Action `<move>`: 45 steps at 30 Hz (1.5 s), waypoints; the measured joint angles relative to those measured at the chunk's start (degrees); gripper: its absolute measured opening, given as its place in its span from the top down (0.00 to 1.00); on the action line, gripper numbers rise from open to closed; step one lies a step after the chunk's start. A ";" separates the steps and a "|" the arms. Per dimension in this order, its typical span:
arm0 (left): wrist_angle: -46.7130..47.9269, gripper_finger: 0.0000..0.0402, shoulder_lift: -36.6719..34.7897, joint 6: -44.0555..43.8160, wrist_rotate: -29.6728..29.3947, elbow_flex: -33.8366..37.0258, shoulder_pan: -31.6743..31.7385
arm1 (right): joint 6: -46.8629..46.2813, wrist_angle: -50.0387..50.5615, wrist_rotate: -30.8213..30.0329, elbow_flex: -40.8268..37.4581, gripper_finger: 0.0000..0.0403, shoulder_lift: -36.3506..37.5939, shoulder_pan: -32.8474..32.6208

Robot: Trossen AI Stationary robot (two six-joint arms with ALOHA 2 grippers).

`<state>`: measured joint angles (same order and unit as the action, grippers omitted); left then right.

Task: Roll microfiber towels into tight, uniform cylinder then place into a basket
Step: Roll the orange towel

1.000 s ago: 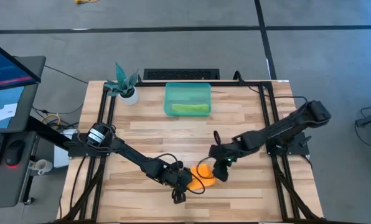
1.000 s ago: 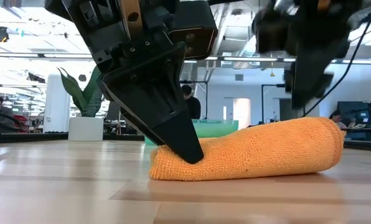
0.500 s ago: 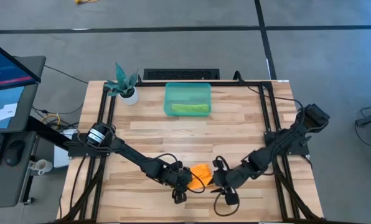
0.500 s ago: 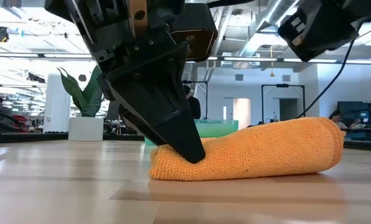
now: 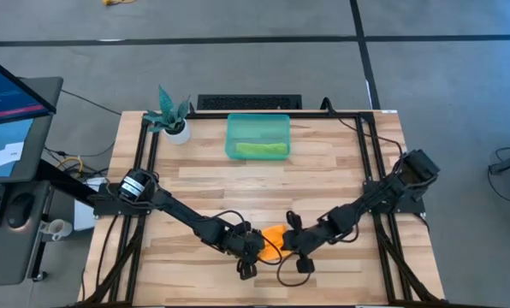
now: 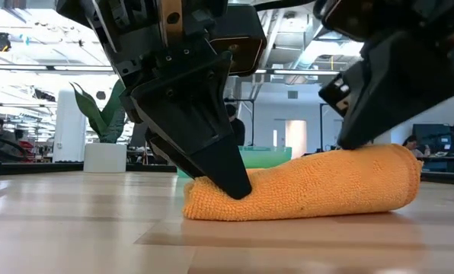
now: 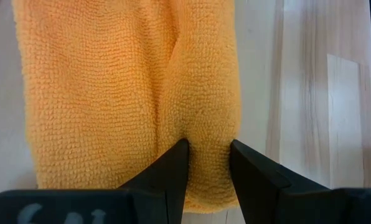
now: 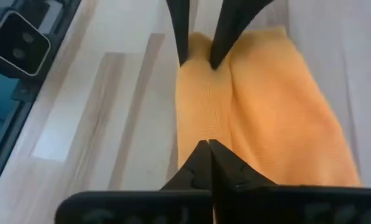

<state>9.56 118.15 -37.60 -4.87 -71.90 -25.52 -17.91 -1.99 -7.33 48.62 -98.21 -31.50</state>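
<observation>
The orange towel [image 5: 275, 239], a loose roll [image 6: 311, 186], lies lengthwise on the wooden table near its front edge. My left gripper [image 7: 207, 158] is at the roll's left end, part open around a fold of it. My right gripper [image 8: 205, 148] is shut, with its tips down on the top of the roll near the right end [image 6: 347, 143]. The teal basket [image 5: 257, 137] stands at the table's far middle. A rolled lime green towel [image 5: 260, 150] lies inside it. My left gripper has a raised fold [image 7: 205, 134] at the orange towel's left end between its two fingers. It comes in slanting down from the left, along the roll. The roll rests on the table. My right gripper's shut tips meet the top of the roll near its right end [image 8: 204, 134], slanting down from the right. Whether any cloth is caught between them cannot be told.
A white pot with a teal plant [image 5: 174, 126] stands at the far left corner of the table. Black frame rails [image 5: 370, 162] run along the left and right sides. Bare wood [image 5: 263, 188] lies between the roll and the basket.
My right gripper has swung from the far side of the roll's right end toward the near edge. It then came back down onto the top of that end, rolling its wrist. The orange towel and my left gripper have stayed put.
</observation>
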 joint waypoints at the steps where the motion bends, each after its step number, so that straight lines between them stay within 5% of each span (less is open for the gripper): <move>1: 0.00 0.72 0.00 0.00 -0.02 0.00 0.00 | -0.19 -0.05 0.23 0.00 0.98 -0.38 0.05; 14: -0.22 0.72 0.02 2.02 -1.82 -0.02 -0.02 | -4.56 5.17 1.44 -0.15 0.99 -0.61 0.12; 26: -1.34 0.72 0.17 18.08 -5.69 0.02 3.70 | -6.15 8.78 1.37 -0.17 0.99 -0.58 0.35; 45: 2.27 0.72 0.20 22.12 -12.85 -2.65 2.87 | -12.13 13.63 -0.11 -0.09 0.99 -0.46 2.02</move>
<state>11.83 118.34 -15.49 -17.72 -74.54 -22.65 -30.04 11.64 -7.44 48.53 -98.67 -29.47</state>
